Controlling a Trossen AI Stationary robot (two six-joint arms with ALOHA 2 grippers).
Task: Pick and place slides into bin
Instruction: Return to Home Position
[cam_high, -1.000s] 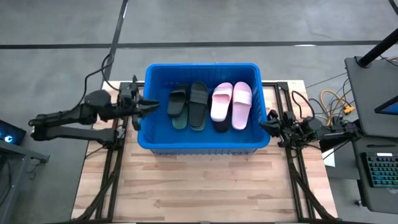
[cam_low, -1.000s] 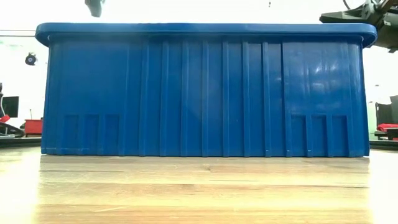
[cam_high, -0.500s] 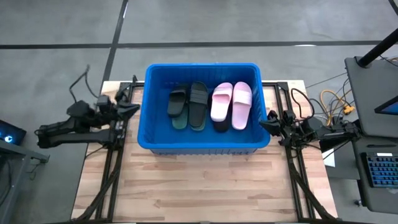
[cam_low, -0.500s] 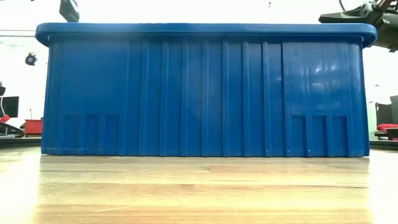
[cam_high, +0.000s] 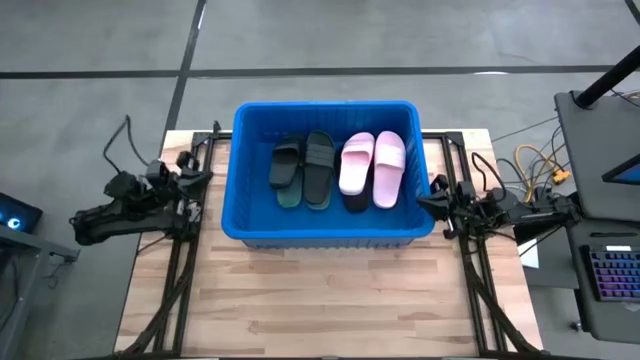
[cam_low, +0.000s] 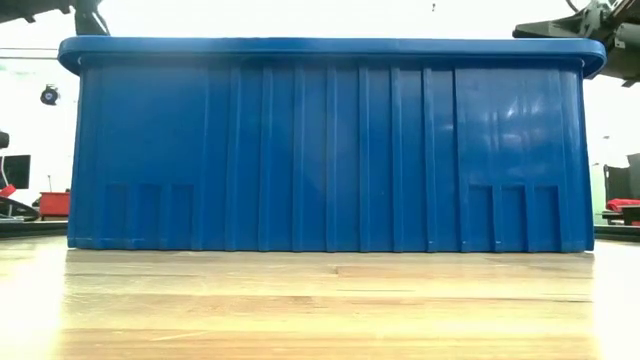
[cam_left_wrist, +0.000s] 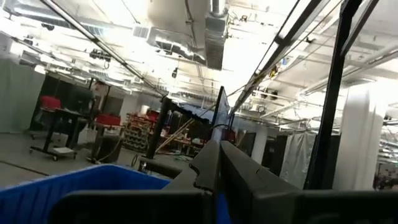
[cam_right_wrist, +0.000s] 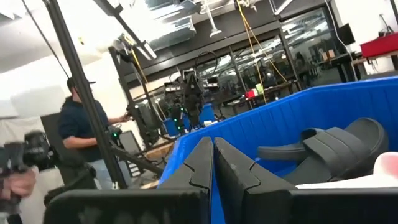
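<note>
Inside the bin (cam_high: 325, 238), in the high view, pink slides (cam_high: 357, 165) and darker slides (cam_high: 320, 170) are laid side by side; none is seen on the tabletop (cam_high: 330, 300), so the job is judged done. The left tool (cam_high: 192, 180) is outside the left bin wall, and the right tool's tips reach over the right rim. In the low view only the bin's ribbed wall is shown. In the wrist views both tools are closed, empty.

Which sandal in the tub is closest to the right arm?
The pink slide at the row's right end: it lies nearest the right gripper; its pink twin and the dark slides lie farther left.
</note>
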